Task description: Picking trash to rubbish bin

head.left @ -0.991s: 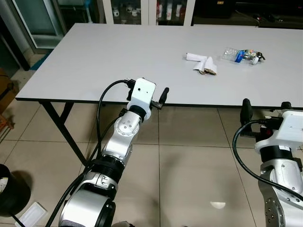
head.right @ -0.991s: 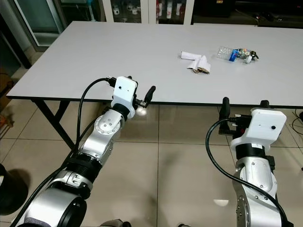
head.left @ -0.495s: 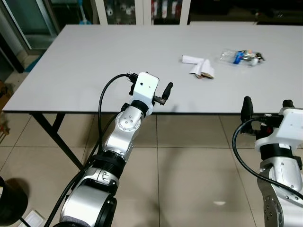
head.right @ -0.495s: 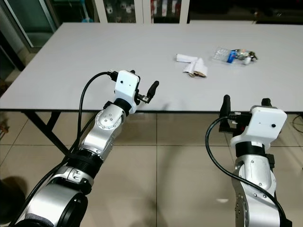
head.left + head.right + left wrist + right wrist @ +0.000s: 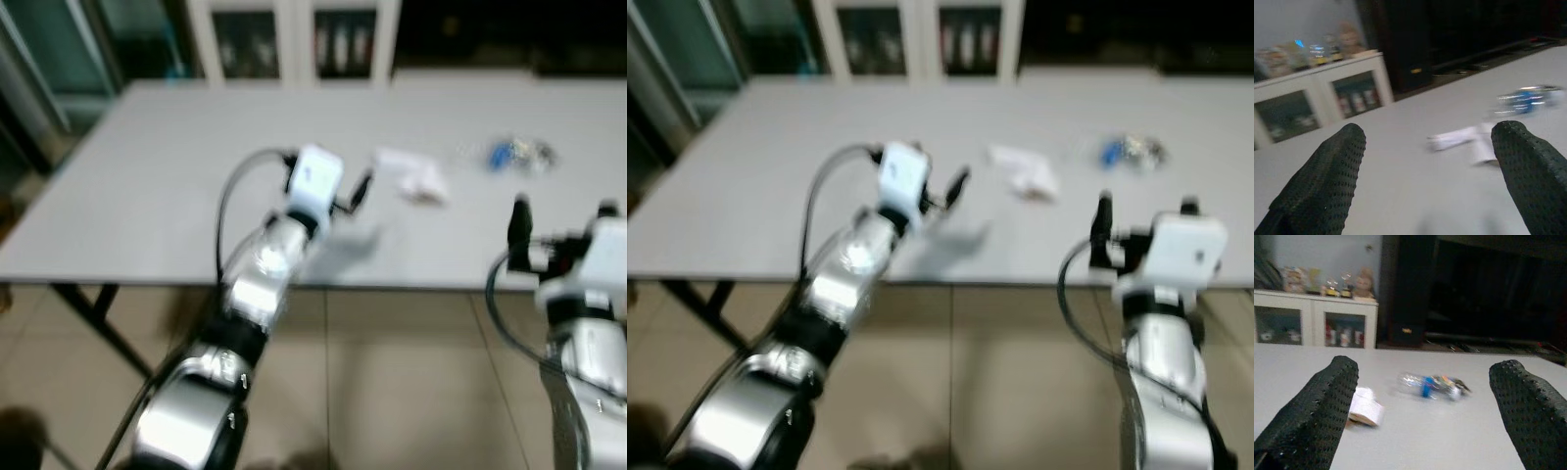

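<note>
Two claws: both raised at the near edge of the white desk (image 5: 147,186); head views are blurred
Left claw (image 5: 1425,161): fingers spread wide, nothing between them; reaching out over the desk surface, at about 10 o'clock from the right arm
Right claw (image 5: 1420,401): fingers spread wide too, empty; held just off the desk's near edge, low at 4 o'clock in the head views
White trash (image 5: 416,176): crumpled paper lying flat on the desk, at 2 o'clock just past the left claw's tips; apart from both claws
Bottle trash (image 5: 1432,381): crushed clear plastic bottle with a blue label, on the desk at 3 o'clock from the paper, near it; straight beyond the right claw, not touching
Cabinet (image 5: 1315,323): white, glass-doored, behind the desk at 12 o'clock; small items on top
Floor (image 5: 392,382): beige tiles under the desk
</note>
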You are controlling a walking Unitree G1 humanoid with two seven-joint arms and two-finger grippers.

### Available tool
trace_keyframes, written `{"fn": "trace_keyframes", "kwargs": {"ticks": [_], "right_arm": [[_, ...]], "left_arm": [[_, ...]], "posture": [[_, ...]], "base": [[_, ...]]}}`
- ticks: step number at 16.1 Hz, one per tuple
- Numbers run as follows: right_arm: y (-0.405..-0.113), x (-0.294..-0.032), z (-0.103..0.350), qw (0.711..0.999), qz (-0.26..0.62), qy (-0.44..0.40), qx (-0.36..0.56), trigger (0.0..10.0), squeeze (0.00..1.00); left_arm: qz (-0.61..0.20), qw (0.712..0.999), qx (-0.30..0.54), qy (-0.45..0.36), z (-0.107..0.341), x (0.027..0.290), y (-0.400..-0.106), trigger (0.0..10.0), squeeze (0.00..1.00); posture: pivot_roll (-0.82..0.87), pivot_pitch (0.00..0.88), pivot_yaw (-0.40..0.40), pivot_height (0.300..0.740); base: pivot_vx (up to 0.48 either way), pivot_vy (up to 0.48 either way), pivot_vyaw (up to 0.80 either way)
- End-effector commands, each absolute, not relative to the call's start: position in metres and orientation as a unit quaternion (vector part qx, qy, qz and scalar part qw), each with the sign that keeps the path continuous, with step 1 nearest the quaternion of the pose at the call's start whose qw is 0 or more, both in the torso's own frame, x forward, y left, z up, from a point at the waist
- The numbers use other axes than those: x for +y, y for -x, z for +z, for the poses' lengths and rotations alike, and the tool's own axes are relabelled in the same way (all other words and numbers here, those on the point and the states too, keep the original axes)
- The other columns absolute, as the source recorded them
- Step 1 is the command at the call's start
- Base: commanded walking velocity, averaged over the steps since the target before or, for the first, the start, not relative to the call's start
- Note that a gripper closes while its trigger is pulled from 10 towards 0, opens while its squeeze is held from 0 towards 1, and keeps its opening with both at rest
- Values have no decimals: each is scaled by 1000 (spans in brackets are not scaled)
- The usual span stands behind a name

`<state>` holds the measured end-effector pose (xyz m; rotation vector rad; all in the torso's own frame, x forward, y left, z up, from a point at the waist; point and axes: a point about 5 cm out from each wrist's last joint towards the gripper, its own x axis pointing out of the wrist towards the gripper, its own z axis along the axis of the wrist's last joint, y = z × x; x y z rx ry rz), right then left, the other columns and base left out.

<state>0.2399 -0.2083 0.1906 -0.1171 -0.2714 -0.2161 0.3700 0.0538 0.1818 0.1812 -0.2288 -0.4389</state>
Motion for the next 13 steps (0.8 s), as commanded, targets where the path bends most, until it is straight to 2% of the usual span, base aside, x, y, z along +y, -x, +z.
{"fn": "trace_keyframes", "kwargs": {"ticks": [1, 13], "right_arm": [[-239, -207, 191, 983, -105, 63, -135, 10000, 0], [-237, -208, 192, 983, -98, 77, -133, 10000, 0]], "left_arm": [[-214, 967, -106, -88, 179, 57, -371, 10000, 0], [-213, 969, -93, -83, 173, 54, -371, 10000, 0]], "posture": [[74, 65, 21, 740], [58, 54, 9, 740]], "base": [[450, 0, 0], [446, 0, 0]]}}
